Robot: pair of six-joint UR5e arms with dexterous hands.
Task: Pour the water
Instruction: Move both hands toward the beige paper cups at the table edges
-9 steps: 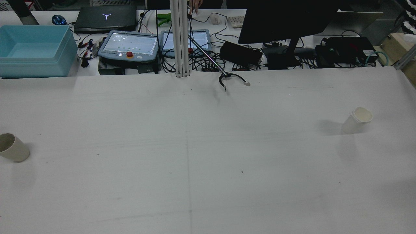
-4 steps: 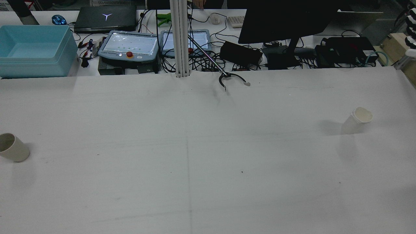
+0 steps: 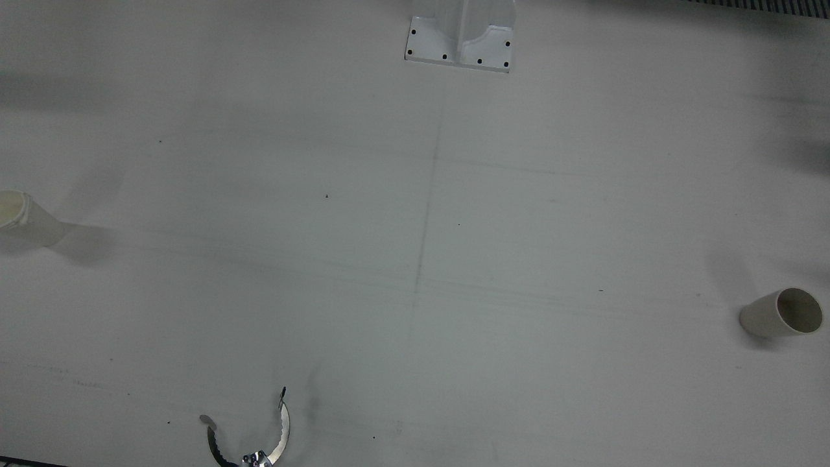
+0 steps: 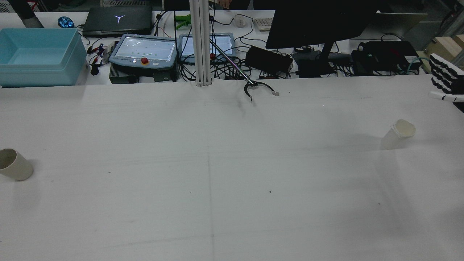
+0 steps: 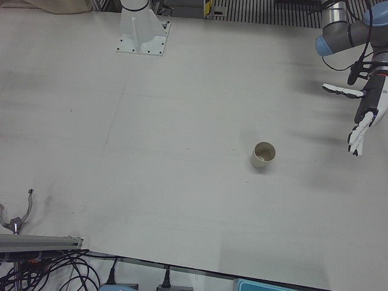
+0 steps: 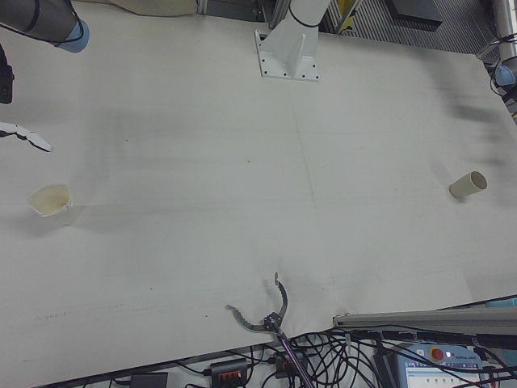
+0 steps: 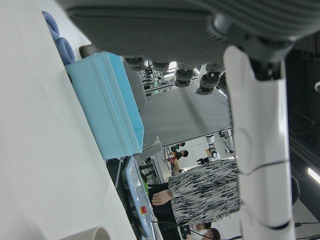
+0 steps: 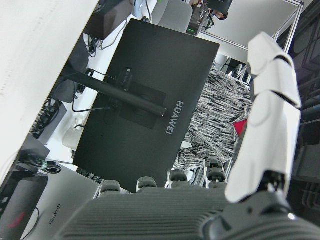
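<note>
Across the white counter [image 4: 232, 174] we see two paper cups well apart: the right cup [image 4: 398, 133] upright, the left cup [image 4: 13, 169] upright too. We judge both light and crushable — take them mid-wall, gently. Right hand [image 4: 445, 85] has entered the rear view since earlier, fingers spread, holding nothing; left hand [image 5: 362, 118] likewise spread.

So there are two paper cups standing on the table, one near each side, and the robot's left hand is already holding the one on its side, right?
Not quite. The left hand holds nothing: in the left-front view it hangs open in the air, fingers spread, well apart from its cup. Both cups do stand on the table, the other cup near the right side.
</note>
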